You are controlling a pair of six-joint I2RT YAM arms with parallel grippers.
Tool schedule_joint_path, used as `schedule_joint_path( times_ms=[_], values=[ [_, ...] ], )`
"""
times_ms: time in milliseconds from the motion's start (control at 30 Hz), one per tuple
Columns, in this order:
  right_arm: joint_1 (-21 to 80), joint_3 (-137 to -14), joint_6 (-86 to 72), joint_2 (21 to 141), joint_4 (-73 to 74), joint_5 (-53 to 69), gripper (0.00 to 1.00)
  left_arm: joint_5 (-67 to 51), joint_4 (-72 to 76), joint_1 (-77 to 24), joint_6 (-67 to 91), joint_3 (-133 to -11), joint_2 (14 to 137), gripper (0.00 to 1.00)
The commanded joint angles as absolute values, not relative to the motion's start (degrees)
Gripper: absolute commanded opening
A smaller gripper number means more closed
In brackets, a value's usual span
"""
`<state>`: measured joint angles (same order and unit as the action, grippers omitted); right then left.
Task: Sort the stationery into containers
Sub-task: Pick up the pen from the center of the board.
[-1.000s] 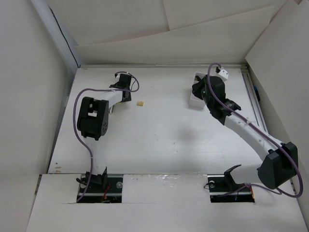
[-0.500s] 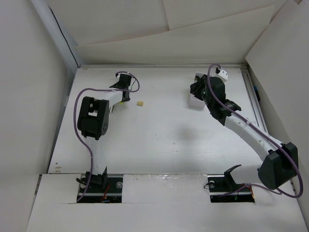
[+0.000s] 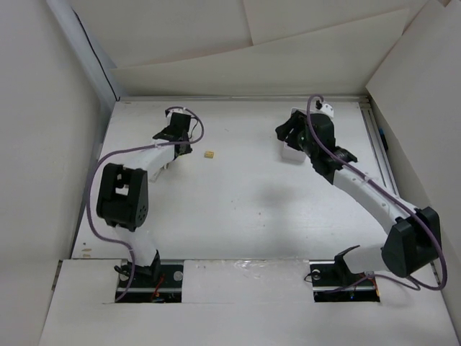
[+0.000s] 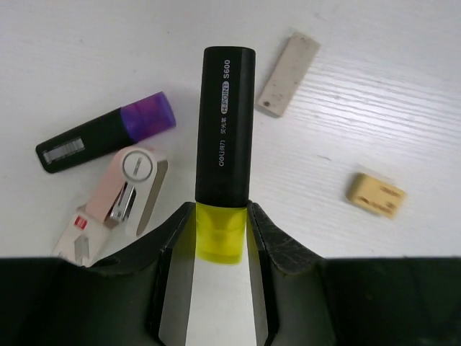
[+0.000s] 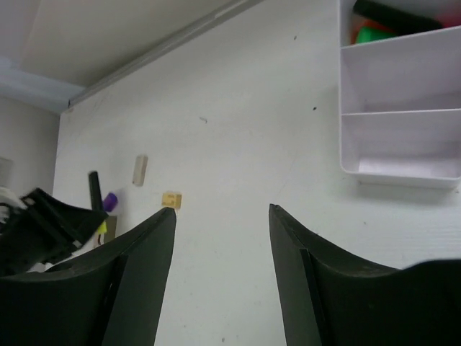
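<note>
Overhead first: table (image 3: pixel 238 209) is walled by pale panels on the left, back and right, with a wide bare stretch between the two arms. Left gripper (image 3: pixel 175 134) sits back-left, off the left wall and short of the back edge. Right gripper (image 3: pixel 287 134) is at the left side of the white box (image 3: pixel 291 153), partly hiding it. The box sits back-right, near a rail (image 3: pixel 372 137) along the right edge. Tan block (image 3: pixel 209 154) lies alone between the grippers, nearer the left one. Jaw state not readable from up here.

Left wrist view: left gripper (image 4: pixel 222 216) is clamped on the yellow end of a yellow highlighter (image 4: pixel 225 122), a finger on each side. Its long axis runs straight out from the jaws, black end pointing away (lifted or on the table, cannot tell). Purple highlighter (image 4: pixel 108 135) lies diagonally to the left, not touching it. Pink-and-white item (image 4: pixel 122 194) is just beside that, nearer the jaws. Flat pale strip (image 4: pixel 288 63) upper right and tan block (image 4: pixel 375 194) right, both apart from the held highlighter.

Right wrist view: right gripper (image 5: pixel 222 213) has its jaws wide apart, gripping nothing. White box (image 5: pixel 400 169) is upper right, three compartments in a row, with the far one holding markers (image 5: pixel 374 32). Open table runs left to the tan block (image 5: pixel 171 199), the strip (image 5: pixel 140 170) and the left gripper (image 5: pixel 94 223).
</note>
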<state>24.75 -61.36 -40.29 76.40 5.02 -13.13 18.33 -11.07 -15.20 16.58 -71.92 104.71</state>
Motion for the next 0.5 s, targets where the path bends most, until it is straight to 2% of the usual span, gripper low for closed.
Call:
schedule_joint_path(
  times_ms=[0, 233, 467],
  values=[
    [24.35, -64.07, -38.76, 79.71, 2.02, -3.2, 0.61, 16.28, -9.32, -16.0, 19.25, -68.23, 93.62, 0.15],
    [23.3, -66.71, -38.23, 84.9, 1.49, 11.83, 0.69, 8.28, 0.43, -22.48, 20.83, -56.8, 82.72, 0.15],
    [22.76, -67.24, -38.75, 86.66, -2.45, 22.31, 0.75, -4.28, 16.51, -26.28, 24.08, -44.15, 78.76, 0.15]
  ],
)
